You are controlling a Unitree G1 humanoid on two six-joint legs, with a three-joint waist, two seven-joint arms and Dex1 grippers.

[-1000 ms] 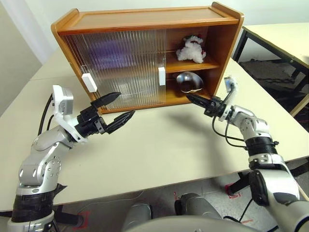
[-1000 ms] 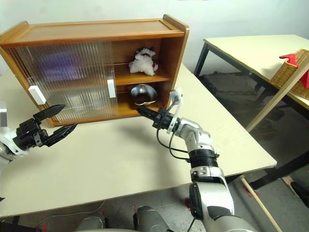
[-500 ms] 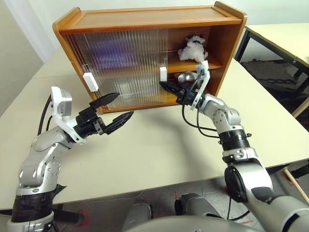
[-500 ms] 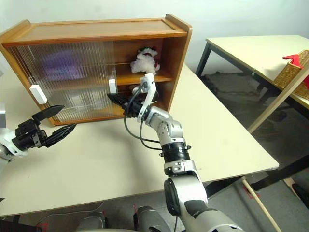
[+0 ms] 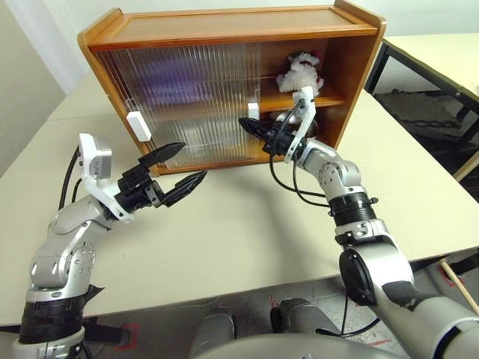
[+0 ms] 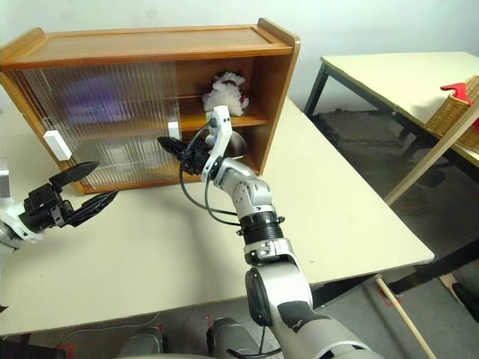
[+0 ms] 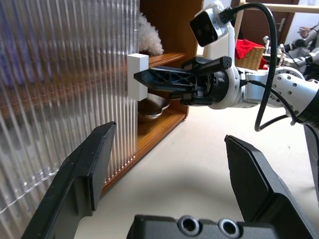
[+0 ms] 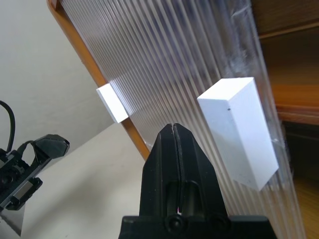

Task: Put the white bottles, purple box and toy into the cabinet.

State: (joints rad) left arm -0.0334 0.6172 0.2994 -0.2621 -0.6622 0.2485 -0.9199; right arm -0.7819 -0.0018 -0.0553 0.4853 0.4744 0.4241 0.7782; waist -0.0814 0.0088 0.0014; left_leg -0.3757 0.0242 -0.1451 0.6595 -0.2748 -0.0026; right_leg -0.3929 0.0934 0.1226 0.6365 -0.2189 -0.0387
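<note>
The cabinet [image 5: 224,82] is stood on the counter [image 5: 247,224] with its open front turned toward the robot, so that both shelves can be reached. The ribbed sliding doors [image 5: 187,97] are drawn over the left part, and the right bay is left uncovered. The toy [image 5: 298,73] is seated on the upper shelf of that open bay; a shiny metal dish [image 6: 233,144] is lodged on the shelf below it. A purple blur, judged to be the purple box [image 5: 168,75], is seen through the ribbed panel on the upper shelf. The white bottles cannot be made out behind the doors.

The right pincer [image 5: 245,124] is held with its fingers pressed together into a single narrow tip and nothing pinched between them. The tip is brought just beside the inner white handle [image 5: 253,112], on the side away from the open bay; contact cannot be told. A closed tip is judged to suit pushing the handle sideways, so the door can be slid across the open bay.

The left pincer [image 5: 176,168] is kept spread wide and empty above the counter, near the lower left of the cabinet and below the outer white handle [image 5: 135,121], apparently parked clear of the door's travel.
</note>
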